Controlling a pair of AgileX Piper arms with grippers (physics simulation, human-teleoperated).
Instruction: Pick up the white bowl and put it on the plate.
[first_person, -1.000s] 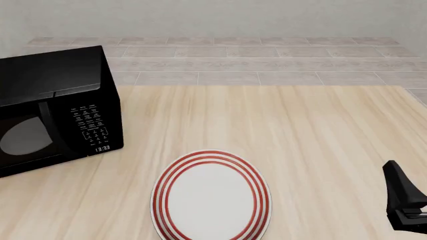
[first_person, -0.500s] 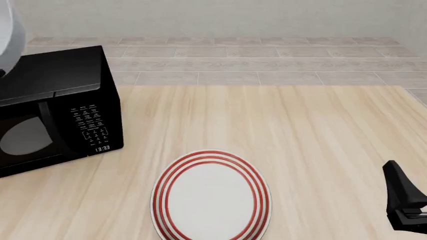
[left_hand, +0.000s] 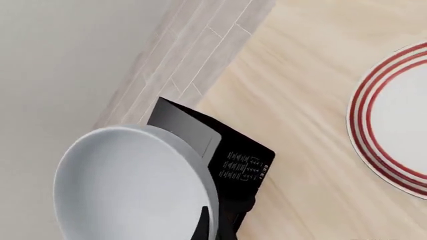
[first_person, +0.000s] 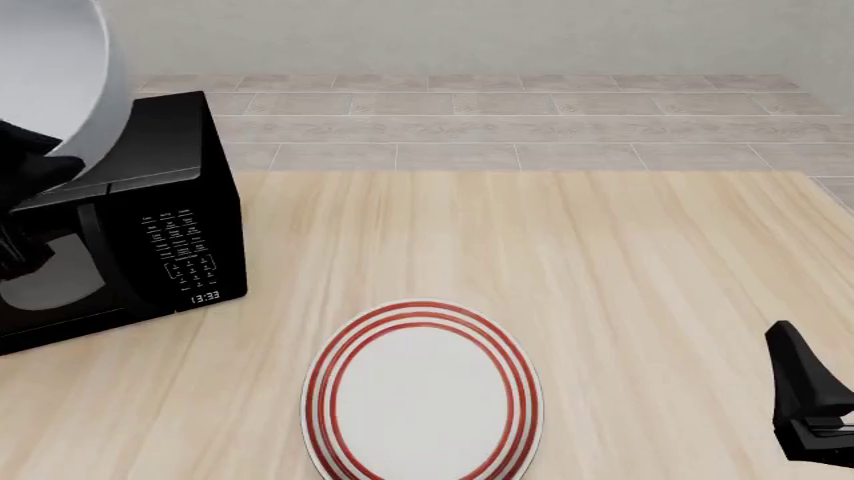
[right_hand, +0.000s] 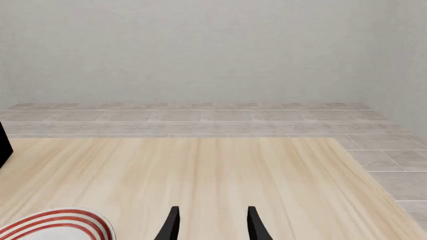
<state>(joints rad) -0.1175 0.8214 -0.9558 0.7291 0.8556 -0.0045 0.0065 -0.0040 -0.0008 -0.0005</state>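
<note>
Carry: you are holding the white bowl (first_person: 60, 75) tilted above the microwave (first_person: 127, 215), left gripper (left_hand: 212, 231) clamped on its rim.
Advice: level it while crossing to the plate (first_person: 422, 393).
Right gripper (right_hand: 211, 225): idling, fingers apart.

A black microwave (first_person: 127, 220) stands at the far left of a pale wood-grain counter (first_person: 601, 270), its door shut and its small clock display lit. Grey floor tiles (first_person: 534, 120) run behind the counter to a plain wall (first_person: 467, 35).
</note>
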